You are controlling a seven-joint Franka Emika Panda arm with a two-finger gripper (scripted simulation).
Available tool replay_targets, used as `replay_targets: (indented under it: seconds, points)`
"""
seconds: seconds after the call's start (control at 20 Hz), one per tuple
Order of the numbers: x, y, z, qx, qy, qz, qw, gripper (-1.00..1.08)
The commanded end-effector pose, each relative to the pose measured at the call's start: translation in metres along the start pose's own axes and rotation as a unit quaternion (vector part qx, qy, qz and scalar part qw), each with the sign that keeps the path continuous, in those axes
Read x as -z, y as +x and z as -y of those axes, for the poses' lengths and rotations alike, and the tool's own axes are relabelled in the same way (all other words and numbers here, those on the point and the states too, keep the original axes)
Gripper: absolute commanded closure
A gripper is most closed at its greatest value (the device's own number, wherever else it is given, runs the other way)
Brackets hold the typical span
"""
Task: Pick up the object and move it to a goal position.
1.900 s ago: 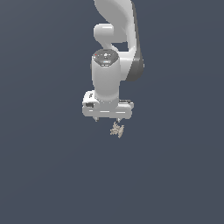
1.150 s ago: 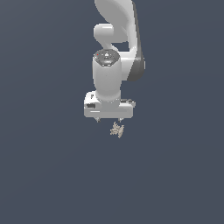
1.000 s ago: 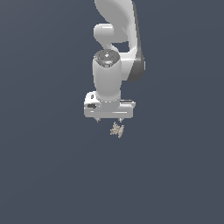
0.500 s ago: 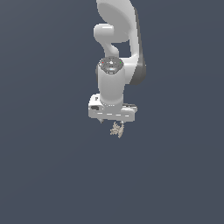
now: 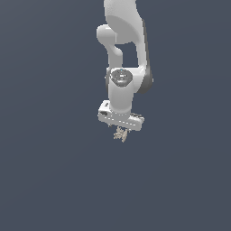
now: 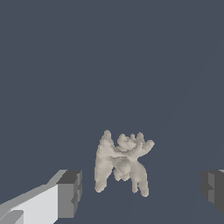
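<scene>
My gripper [image 6: 140,190] is spread wide, one dark finger pad [image 6: 70,193] on each side of the beige spiky object [image 6: 121,162], untouched, low-centre in the wrist view, so closing should pinch it.

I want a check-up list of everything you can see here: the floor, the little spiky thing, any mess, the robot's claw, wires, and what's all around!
Surface: plain dark grey-blue ground, no marks or edges visible.
Job's things: tiny beige-tan spiky object, lying between the fingers in the wrist view, touching neither; in the exterior view it shows just below the gripper.
Clutter: nothing seen.
Grippers: white gripper pointing down, open, dark finger pads either side of the object with gaps.
Cables: nothing seen.
Surroundings: only the white robot arm; no goal marker seen.
</scene>
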State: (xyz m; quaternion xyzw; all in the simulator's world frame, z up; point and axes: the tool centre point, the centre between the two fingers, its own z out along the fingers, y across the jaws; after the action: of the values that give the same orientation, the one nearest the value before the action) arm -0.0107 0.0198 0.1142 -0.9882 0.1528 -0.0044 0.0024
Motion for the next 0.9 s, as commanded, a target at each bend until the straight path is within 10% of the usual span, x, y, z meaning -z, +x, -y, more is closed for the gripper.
replay_targets:
  seconds: [0.0, 0.85]
  points:
    - [-0.008, -0.004, 0.003, -0.020, -0.001, 0.001, 0.9998, -0.92]
    - [-0.031, -0.013, 0.007, -0.055, -0.003, 0.004, 0.9985, -0.92]
